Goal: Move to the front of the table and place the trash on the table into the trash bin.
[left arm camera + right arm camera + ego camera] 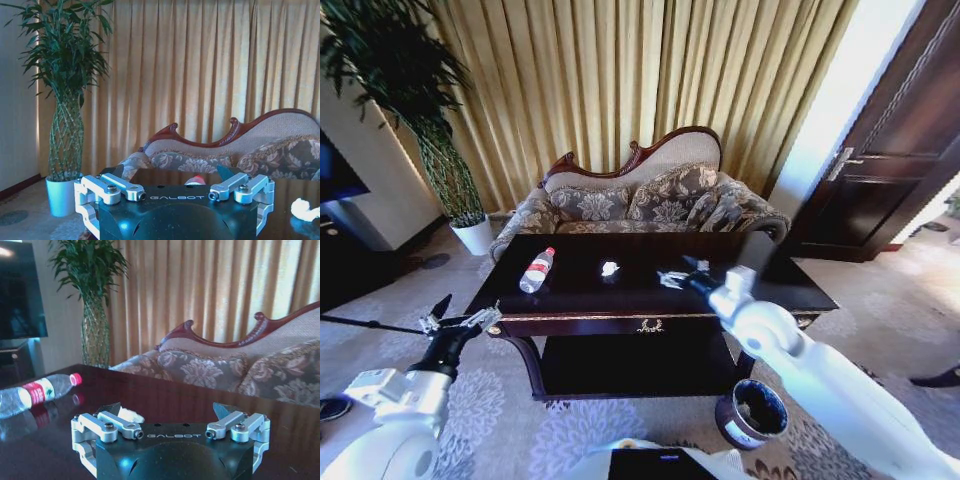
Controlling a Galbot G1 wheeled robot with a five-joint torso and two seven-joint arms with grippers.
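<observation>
Two hands, right hand (692, 272) over table (770, 290), sofa (650, 200) behind.

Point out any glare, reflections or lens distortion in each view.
Head view: strong wide-angle bending of the door and curtains, blown-out daylight at upper right, sheen on the table. Right wrist view: the bottle mirrors in the glossy tabletop. Left wrist view: backlit curtains, paper scrap reflected below.

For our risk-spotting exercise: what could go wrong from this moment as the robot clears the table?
The bottle lies on its side, so a nudge could roll it off the glossy table. The open right gripper may push the paper scrap away. The trash bin sits low, so drops could miss.
</observation>
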